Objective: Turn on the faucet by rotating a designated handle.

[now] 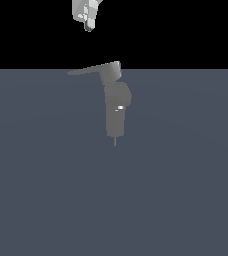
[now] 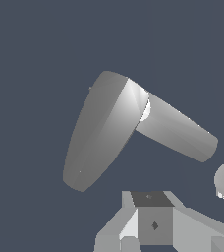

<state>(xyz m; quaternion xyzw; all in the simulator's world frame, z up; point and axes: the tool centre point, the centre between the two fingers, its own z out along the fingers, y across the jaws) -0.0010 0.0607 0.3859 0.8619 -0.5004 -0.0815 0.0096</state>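
Exterior view: the faucet (image 1: 116, 107) stands upright at upper centre of the frame on the dark bench (image 1: 46, 190). Its handle (image 1: 88, 69) points toward the frame's left. The gripper (image 1: 88, 22) hangs at the top edge, apart from the handle; whether its fingers are spread cannot be told.

Wrist view: the faucet (image 2: 101, 133) fills the frame's centre, with the gripper (image 2: 151, 224) at the lower edge, not touching it.
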